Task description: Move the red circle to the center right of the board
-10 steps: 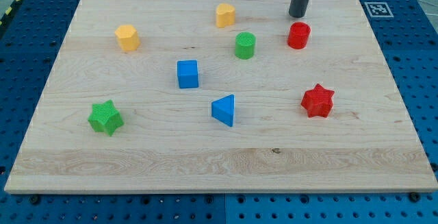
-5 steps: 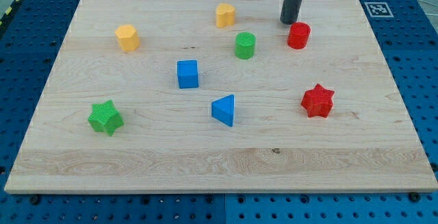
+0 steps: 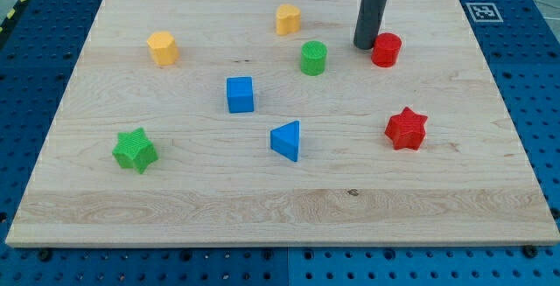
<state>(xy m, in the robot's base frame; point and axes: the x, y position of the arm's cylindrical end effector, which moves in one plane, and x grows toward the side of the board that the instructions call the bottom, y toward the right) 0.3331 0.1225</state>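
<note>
My tip (image 3: 365, 45) sits tight against the red circle (image 3: 386, 50) on its left, no hand here to open or grip, circle above the red star (image 3: 406, 129), next shove wants down-and-right.

The red circle (image 3: 386, 50) was a short red cylinder that stood upright on its flat base on the surface (image 3: 262, 207). It lay toward the view's upper right, well short of the right edge, already pushed slightly right and down.
</note>
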